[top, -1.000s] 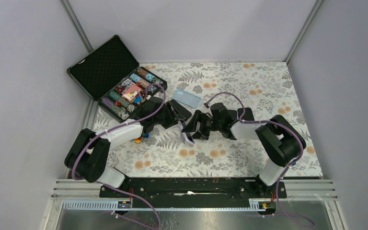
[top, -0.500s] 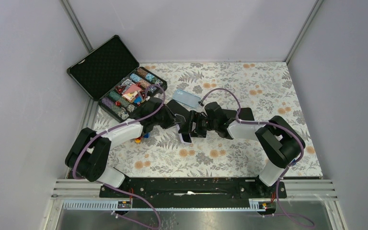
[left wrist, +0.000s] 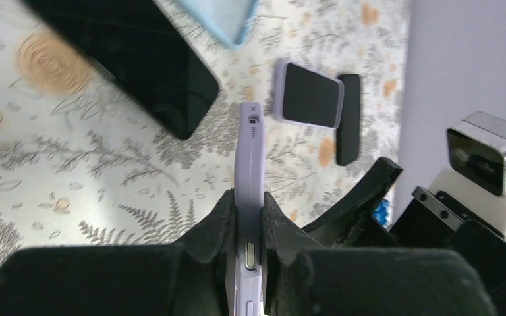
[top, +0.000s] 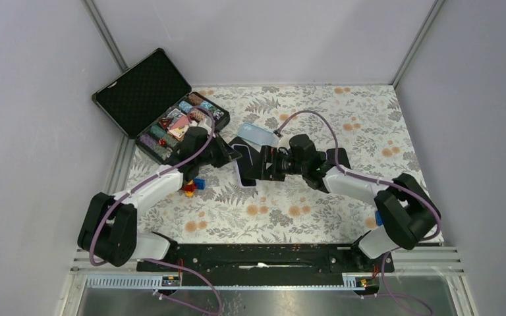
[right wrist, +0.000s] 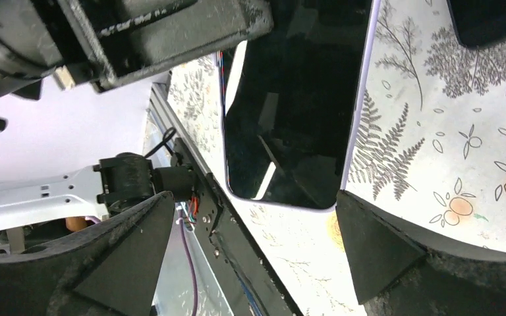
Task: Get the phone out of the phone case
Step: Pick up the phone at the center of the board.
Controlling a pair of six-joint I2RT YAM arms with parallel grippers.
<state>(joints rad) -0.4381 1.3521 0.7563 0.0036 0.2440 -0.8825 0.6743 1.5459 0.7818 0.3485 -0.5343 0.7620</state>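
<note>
A: What has changed since a second ago?

B: Both arms have moved up, and the phone (right wrist: 290,105) has been raised. The left gripper (left wrist: 249,210) was partly open then and has now clamped down. The right gripper (right wrist: 253,204) has let its jaws spread wider.

A: So who has the phone?

B: The left gripper. It is clenched across the thickness of the lilac case (left wrist: 250,145), and the phone sits inside it. In the left wrist view the pair stands edge-on between the fingers, port end pointing away, lifted off the surface (top: 342,118).

A: And the right one?

B: Released. Its jaws stand wide, one finger to each side of the dark screen, which faces its camera. I cannot tell whether a tip grazes the case rim.

A: What lies around them?

B: A black phone (left wrist: 138,66) lies flat on the surface beyond the held one, with the blue case just beside it. An open chip box (top: 146,92) sits at the far left corner. Some toy blocks (top: 194,186) lie near the left arm.
</note>
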